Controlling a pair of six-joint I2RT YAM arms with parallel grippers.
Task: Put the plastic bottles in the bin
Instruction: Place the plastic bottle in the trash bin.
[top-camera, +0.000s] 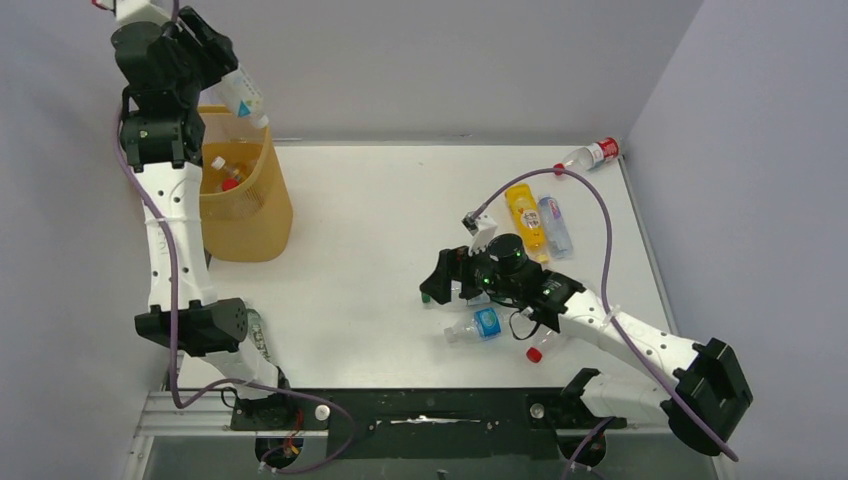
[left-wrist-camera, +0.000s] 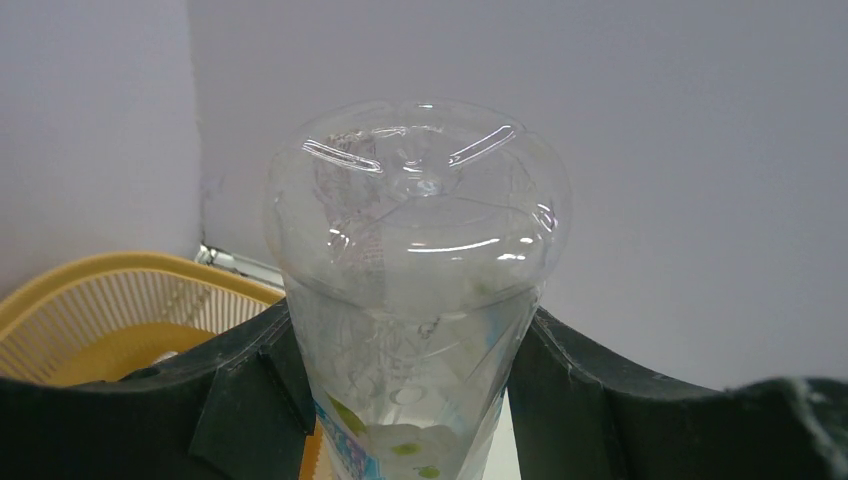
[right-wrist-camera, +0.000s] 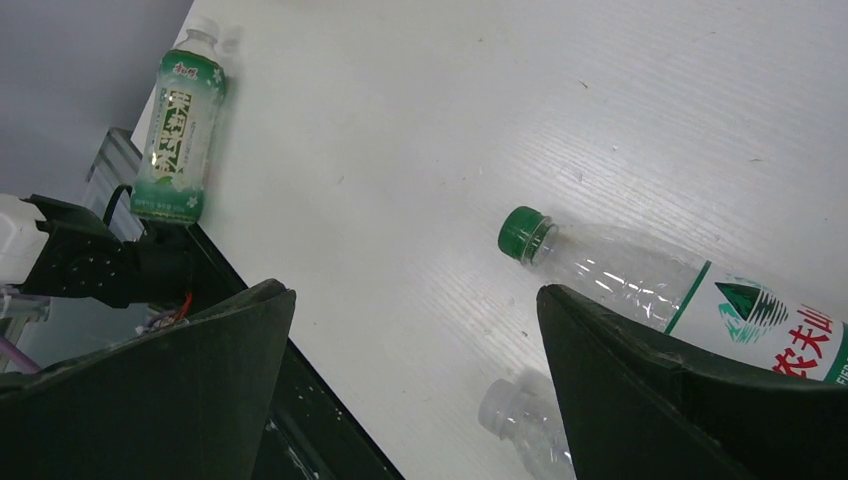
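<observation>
With the left arm raised at the far left, the left hand (top-camera: 225, 72) is clamped on a clear bottle (top-camera: 245, 98) with a blue-and-white label. The white cap points down and the base points up, out past the fingers (left-wrist-camera: 250, 390). In the top view it hangs over the far side of the bin (top-camera: 245, 215), which already has two bottles inside (top-camera: 225, 175).

The right hand (top-camera: 440, 275) is low over the bench (top-camera: 380, 220), right of centre, with its jaws wide apart and gripping nothing. The green-capped bottle (right-wrist-camera: 640, 275) lies flat just by the right finger, partly hidden behind it, with the cap poking into the gap. The blue-label bottle (top-camera: 478, 325) lies just near of that hand.

Other loose bottles:
- The yellow bottle (top-camera: 525, 220) and a clear one (top-camera: 555, 225) lie side by side, far of the right hand.
- The red-label bottle (top-camera: 592, 155) is at the far right corner.
- The green-label bottle (top-camera: 258, 335) is at the near left edge, beside the left arm's base and well apart from both hands.
</observation>
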